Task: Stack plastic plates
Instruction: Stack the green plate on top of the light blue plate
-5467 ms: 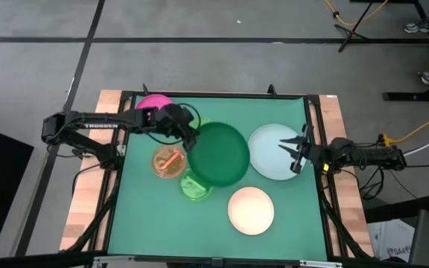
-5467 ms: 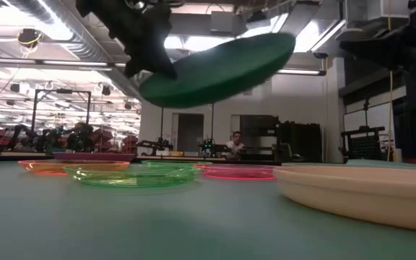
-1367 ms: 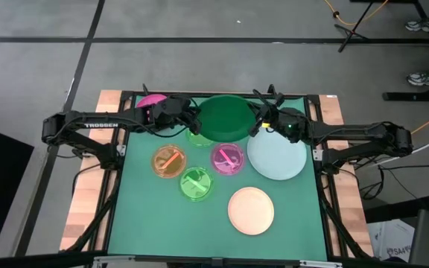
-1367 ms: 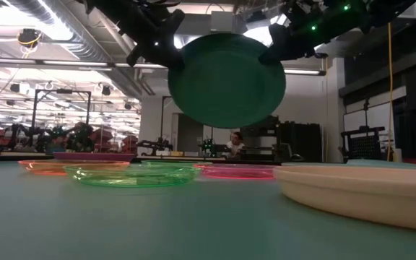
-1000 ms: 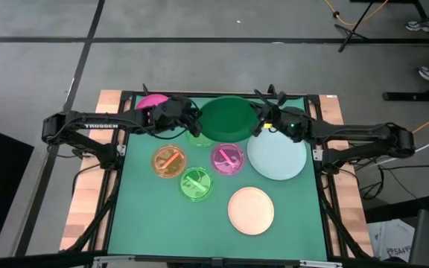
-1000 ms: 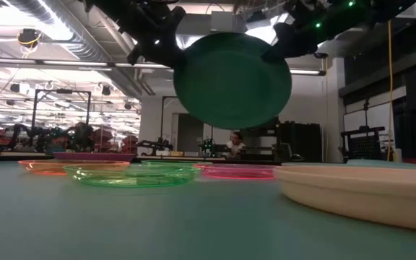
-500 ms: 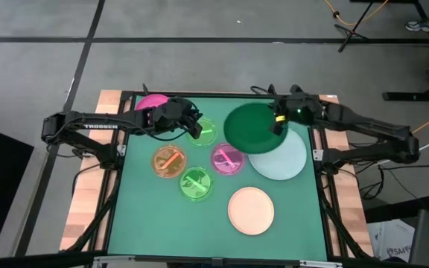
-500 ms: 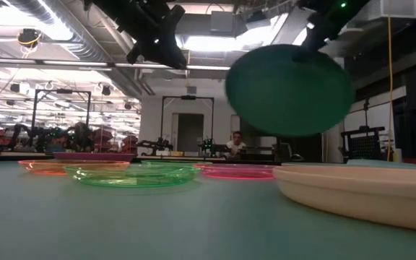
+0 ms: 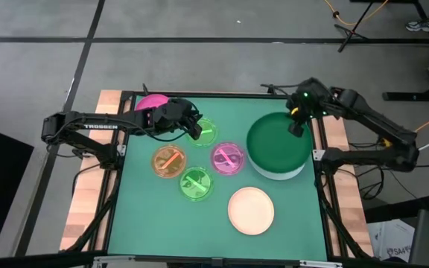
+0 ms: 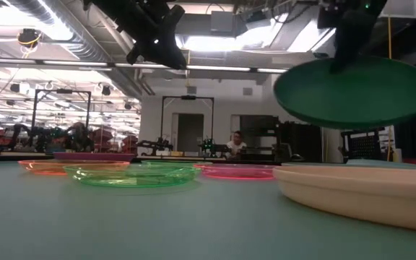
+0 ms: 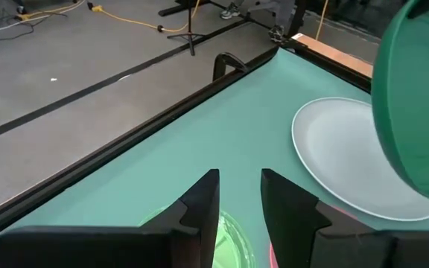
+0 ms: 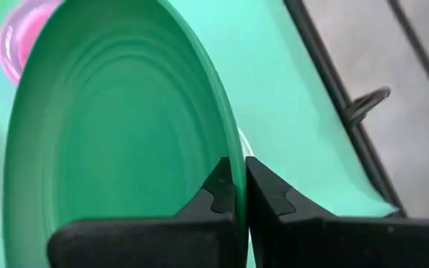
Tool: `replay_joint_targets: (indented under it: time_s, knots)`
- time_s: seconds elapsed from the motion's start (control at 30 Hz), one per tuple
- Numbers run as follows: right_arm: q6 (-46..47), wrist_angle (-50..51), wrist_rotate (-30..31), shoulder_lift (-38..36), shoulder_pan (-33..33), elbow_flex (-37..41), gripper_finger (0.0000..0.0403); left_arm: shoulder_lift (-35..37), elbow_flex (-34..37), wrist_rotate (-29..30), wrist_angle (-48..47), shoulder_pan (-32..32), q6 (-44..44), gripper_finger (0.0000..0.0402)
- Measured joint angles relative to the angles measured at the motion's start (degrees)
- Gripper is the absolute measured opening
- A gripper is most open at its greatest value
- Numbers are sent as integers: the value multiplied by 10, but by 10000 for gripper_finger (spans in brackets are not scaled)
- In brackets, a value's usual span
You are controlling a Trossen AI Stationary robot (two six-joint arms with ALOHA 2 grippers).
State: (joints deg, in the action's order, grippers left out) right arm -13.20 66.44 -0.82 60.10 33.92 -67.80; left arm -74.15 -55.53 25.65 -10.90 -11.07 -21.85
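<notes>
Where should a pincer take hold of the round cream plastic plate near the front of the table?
Probably at the raised rim of the round cream plastic plate, coming down from above. It lies flat on the green table mat, apart from the other plates. The low view shows its rim flaring up off the mat, leaving a thin edge to pinch. The side facing the right pincer, nearer in the high view, seems easiest.

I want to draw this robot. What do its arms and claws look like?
Draw two thin, dark, jointed arms. The left arm has white TROSSEN letters along it. The right arm has a small green light near its wrist. Each ends in a gripper with two flat, dark fingers. Black cables loop beside the arm bases.
</notes>
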Motion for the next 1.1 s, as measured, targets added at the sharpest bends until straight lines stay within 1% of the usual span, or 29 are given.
replay_joint_targets:
  time_s: [0.37, 0.53, 1.1]
  knots:
    - [-71, 6, -106, 42, 109, 49, 5, 0, 0, 0, 0, 0, 0, 93]
    - [-97, 5, -118, 74, 137, 66, 5, 0, 0, 0, 0, 0, 0, 93]
    - [-147, -22, -133, 193, 141, 76, 5, 0, 0, 0, 0, 0, 0, 93]
